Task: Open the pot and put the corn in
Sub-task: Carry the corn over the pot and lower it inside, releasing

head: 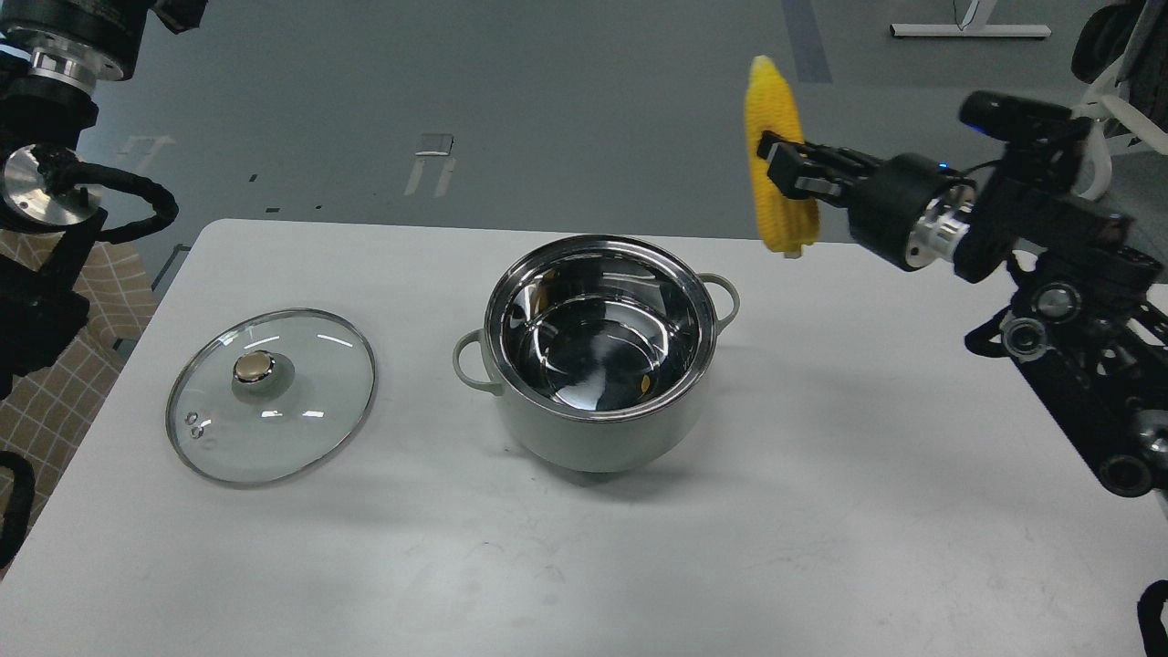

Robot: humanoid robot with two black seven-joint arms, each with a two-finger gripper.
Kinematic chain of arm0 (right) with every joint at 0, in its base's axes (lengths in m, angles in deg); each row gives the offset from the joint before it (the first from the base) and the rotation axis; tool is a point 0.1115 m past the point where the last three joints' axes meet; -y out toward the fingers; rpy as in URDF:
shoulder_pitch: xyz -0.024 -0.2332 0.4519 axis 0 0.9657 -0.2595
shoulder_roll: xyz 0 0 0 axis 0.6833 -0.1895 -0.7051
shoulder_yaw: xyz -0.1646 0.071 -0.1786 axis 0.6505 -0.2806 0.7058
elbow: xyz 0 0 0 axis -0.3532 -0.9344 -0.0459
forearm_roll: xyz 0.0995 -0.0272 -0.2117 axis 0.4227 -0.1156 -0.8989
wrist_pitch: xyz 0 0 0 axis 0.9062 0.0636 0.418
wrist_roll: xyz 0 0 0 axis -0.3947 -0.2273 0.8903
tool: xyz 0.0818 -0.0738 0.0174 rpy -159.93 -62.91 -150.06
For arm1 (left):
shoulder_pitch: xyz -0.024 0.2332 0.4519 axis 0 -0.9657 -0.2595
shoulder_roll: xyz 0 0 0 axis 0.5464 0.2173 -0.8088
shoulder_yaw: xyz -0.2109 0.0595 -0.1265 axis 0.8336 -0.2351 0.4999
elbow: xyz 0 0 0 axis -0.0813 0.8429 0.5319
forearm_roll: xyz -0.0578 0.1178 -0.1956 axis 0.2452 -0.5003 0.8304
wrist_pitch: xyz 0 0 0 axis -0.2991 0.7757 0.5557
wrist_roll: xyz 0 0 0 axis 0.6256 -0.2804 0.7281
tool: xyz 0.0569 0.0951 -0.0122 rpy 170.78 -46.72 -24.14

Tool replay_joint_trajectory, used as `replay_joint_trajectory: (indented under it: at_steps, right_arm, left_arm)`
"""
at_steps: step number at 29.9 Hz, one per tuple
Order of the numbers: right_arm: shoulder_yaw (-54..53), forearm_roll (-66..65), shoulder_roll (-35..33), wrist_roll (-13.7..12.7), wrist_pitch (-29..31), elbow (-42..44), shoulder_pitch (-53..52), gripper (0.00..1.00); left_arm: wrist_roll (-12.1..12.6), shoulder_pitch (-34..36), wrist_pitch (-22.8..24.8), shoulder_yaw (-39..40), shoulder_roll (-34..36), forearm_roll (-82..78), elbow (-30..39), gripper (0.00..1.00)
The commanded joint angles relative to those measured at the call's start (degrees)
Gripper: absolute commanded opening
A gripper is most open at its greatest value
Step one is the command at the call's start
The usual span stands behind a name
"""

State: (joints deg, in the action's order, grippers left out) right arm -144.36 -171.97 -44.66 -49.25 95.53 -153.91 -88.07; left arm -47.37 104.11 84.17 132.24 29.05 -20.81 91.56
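Observation:
The pale grey-green pot (598, 429) stands open in the middle of the white table, its shiny steel inside empty. Its glass lid (271, 394) with a metallic knob lies flat on the table to the left. My right gripper (783, 169) is shut on the yellow corn cob (777, 155) and holds it upright, tip up, high above the table, up and to the right of the pot. My left arm (46, 182) stays at the far left edge; its gripper is out of view.
The white table (821, 511) has its far edge just behind the pot. A white chair frame (1104, 137) stands on the floor at the back right. My right arm links (1086, 365) reach over the table's right side.

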Motion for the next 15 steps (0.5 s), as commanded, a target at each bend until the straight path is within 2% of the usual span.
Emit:
replay_joint_trajectory:
  at_steps: [1, 4, 8, 11, 15]
  right_arm:
    - [10.01, -1.4, 6.73, -1.43, -0.29, 3.09, -3.73, 0.0]
    - [16.09, -3.51, 9.21, -1.43, -0.3, 5.99, -4.96, 0.0]
    - [20.4, -4.31, 9.22, -1.87, -0.21, 8.54, -6.19, 0.0]
    - [22.35, -4.31, 8.69, -3.36, -0.21, 9.16, -7.16, 0.0]
    - [22.53, -4.22, 8.34, -3.54, -0.03, 9.16, -6.82, 0.0]
  left_arm:
    - [-0.07, 0.06, -0.03, 0.05, -0.27, 0.0, -0.01, 0.97]
    - [-0.07, 0.06, 0.06, 0.05, -0.27, -0.09, 0.16, 0.97]
    - [-0.07, 0.15, 0.41, 0.05, 0.08, -0.18, 0.25, 0.97]
    - [-0.07, 0.06, 0.5, -0.04, 0.44, -0.18, 0.25, 0.97]
    - [-0.07, -0.03, 0.5, -0.04, 0.52, -0.18, 0.25, 0.97]
